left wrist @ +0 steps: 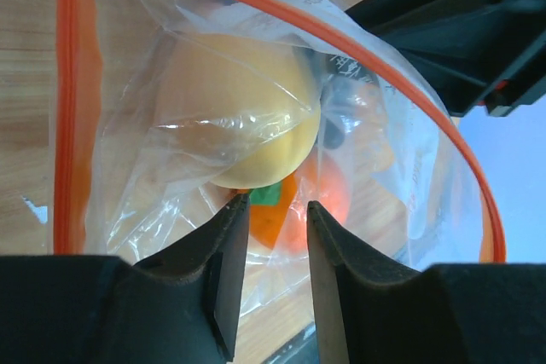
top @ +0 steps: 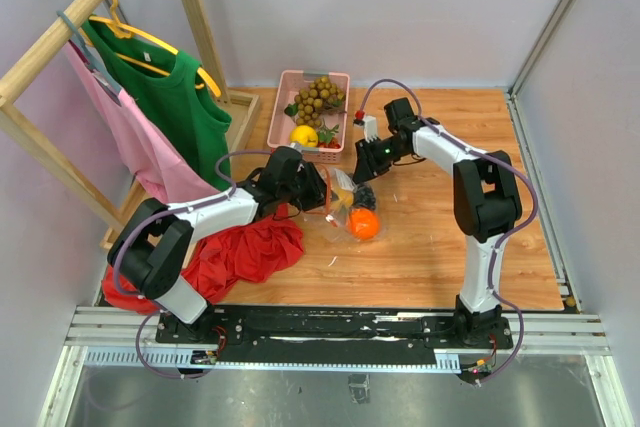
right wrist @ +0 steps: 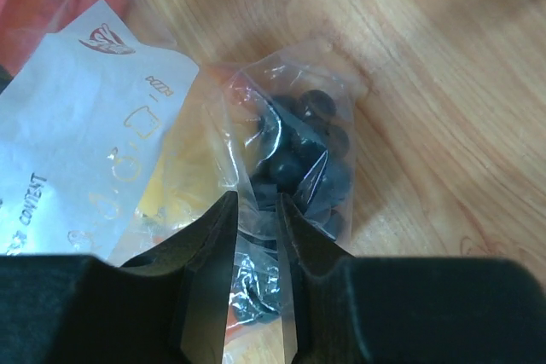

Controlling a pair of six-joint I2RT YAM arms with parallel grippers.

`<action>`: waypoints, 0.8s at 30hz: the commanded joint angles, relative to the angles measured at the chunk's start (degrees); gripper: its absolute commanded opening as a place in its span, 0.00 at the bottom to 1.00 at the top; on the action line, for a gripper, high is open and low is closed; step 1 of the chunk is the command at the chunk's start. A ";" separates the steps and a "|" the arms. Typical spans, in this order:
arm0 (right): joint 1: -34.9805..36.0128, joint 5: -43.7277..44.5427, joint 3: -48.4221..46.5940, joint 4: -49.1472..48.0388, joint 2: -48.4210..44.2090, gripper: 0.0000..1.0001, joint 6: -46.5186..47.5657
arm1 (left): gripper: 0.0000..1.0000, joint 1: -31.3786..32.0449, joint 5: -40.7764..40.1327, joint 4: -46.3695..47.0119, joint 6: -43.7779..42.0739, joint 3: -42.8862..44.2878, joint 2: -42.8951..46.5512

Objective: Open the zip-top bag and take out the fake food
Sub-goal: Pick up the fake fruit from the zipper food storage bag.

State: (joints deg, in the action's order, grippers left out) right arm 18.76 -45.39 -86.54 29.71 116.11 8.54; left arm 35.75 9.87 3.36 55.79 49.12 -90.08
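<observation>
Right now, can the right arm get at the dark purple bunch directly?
Probably not. The right fingers pinch the zip-top bag around the dark purple bunch, so clear plastic lies between them and it.

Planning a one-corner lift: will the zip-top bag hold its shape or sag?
Probably floppy: the zip-top bag is thin, crinkled film draping over the yellow fruit. It likely sags toward the fruit; round ones may roll inside.

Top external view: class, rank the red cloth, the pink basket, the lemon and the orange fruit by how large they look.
1. Red cloth
2. Pink basket
3. Orange fruit and lemon: these look about alike, so I leave them unranked.
</observation>
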 commanded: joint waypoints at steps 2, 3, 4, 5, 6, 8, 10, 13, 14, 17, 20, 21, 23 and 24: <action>1.89 -0.22 3.29 -0.93 -2.29 0.25 -0.60 | 0.43 -0.15 4.15 2.44 0.37 2.36 -0.99; 2.00 -0.29 3.74 -1.19 -2.30 0.25 -0.76 | 0.45 -0.15 4.46 2.40 0.33 2.50 -1.05; 2.04 -0.38 4.34 -1.59 -2.52 0.25 -0.79 | 0.48 -0.15 4.56 2.30 0.18 2.62 -1.06; 1.99 -0.36 4.63 -1.75 -3.91 0.25 -0.89 | 0.49 -0.15 4.70 2.02 0.01 2.72 -0.94; 2.02 -0.40 4.85 -1.98 -4.31 0.25 -0.95 | 0.49 -0.15 4.72 1.78 -0.23 2.80 -0.68; 2.07 -0.40 5.06 -2.18 -4.58 0.25 -1.10 | 0.49 -0.15 4.36 0.53 -0.70 2.74 0.08; 2.14 -0.34 5.07 -2.16 -4.75 0.25 -1.28 | 0.47 -0.15 3.91 -0.43 -1.15 2.45 1.50; 2.29 -0.31 5.27 -2.40 -5.06 0.25 -1.56 | 0.36 -0.15 4.16 -0.63 -1.06 1.68 2.96; 2.32 -0.32 5.51 -2.58 -5.26 0.25 -1.73 | 0.32 -0.15 4.68 -0.48 -0.85 1.35 3.20; 2.50 -0.32 6.25 -3.29 -5.78 0.25 -2.12 | 0.29 0.21 6.31 0.02 -0.06 0.89 3.42; 2.80 -0.23 6.64 -3.48 -5.90 0.26 -2.12 | 0.32 1.14 6.54 -0.13 0.63 0.89 3.15; 2.89 -0.23 6.65 -3.46 -5.90 0.26 -2.20 | 0.33 1.43 6.64 -0.33 0.90 0.96 2.83; 3.10 -0.12 6.74 -3.51 -5.90 0.26 -2.21 | 0.35 2.03 6.52 -0.88 1.37 1.16 1.93; 3.16 0.00 6.74 -3.55 -5.90 0.26 -2.21 | 0.36 2.19 6.35 -1.20 1.46 1.27 1.48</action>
State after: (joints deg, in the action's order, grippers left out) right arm 20.25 -45.41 -80.66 26.74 112.22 7.11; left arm 36.77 15.05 2.74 56.18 50.35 -87.92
